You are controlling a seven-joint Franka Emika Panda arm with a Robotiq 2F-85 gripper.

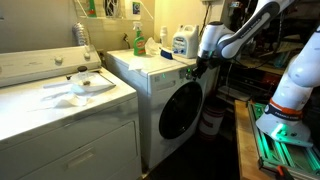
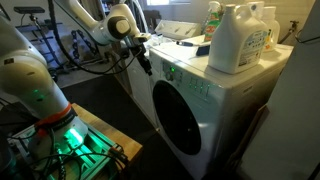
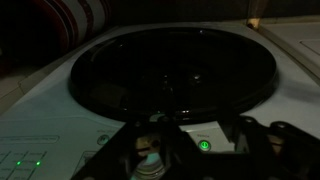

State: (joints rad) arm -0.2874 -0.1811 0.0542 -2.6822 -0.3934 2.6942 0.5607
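Note:
A white front-loading washer (image 1: 160,85) with a dark round door (image 1: 180,112) stands in both exterior views (image 2: 230,110). My gripper (image 1: 197,70) hangs at the front upper corner of the washer, in front of its control panel (image 2: 185,78), as both exterior views show (image 2: 147,62). In the wrist view the gripper (image 3: 205,142) is open and empty. A lit green power button (image 3: 203,145) shows between its fingers, with the door (image 3: 170,65) beyond. Whether a finger touches the panel cannot be told.
A white detergent jug (image 1: 182,42) (image 2: 240,40) and a green bottle (image 1: 138,40) stand on the washer's top. A second white machine (image 1: 60,110) beside it carries a white cloth (image 1: 85,85). The arm's base (image 2: 35,95) glows green on a wooden surface.

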